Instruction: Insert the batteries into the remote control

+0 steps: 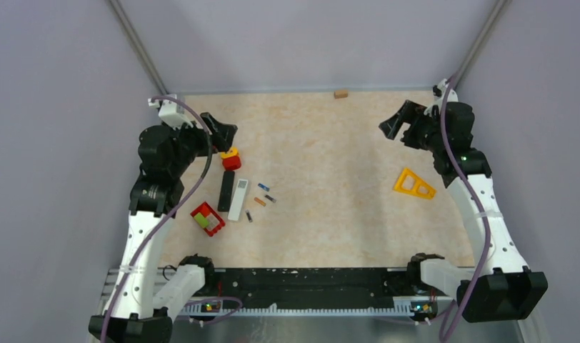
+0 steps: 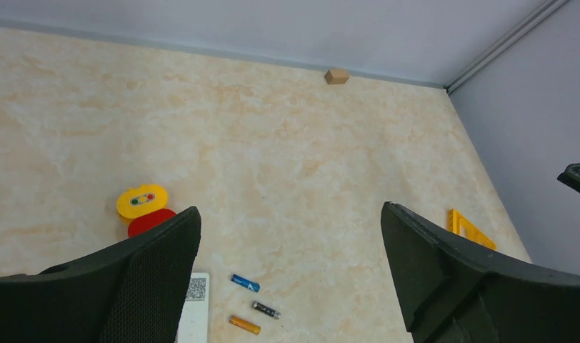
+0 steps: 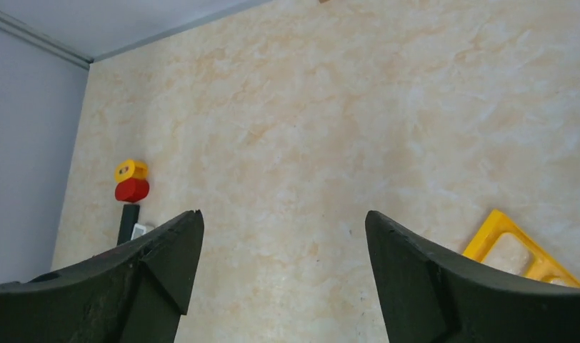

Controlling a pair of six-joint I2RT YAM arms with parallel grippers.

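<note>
Approach step, no pick begun: left gripper [image 2: 288, 214] and right gripper [image 3: 283, 214] hang spread and empty; next, the left must descend onto the batteries [image 2: 245, 283] just right of the white bar [image 2: 194, 314].

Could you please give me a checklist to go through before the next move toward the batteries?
1. The left gripper is open and empty: ok.
2. The right gripper is open and empty: ok.
3. The blue battery, orange battery and dark battery lie apart, none touching: ok.
4. The left gripper is above the batteries: not ok; it hangs farther out, near the red and yellow toy.
5. A battery compartment is open on the white bar or the black bar: cannot tell.
</note>
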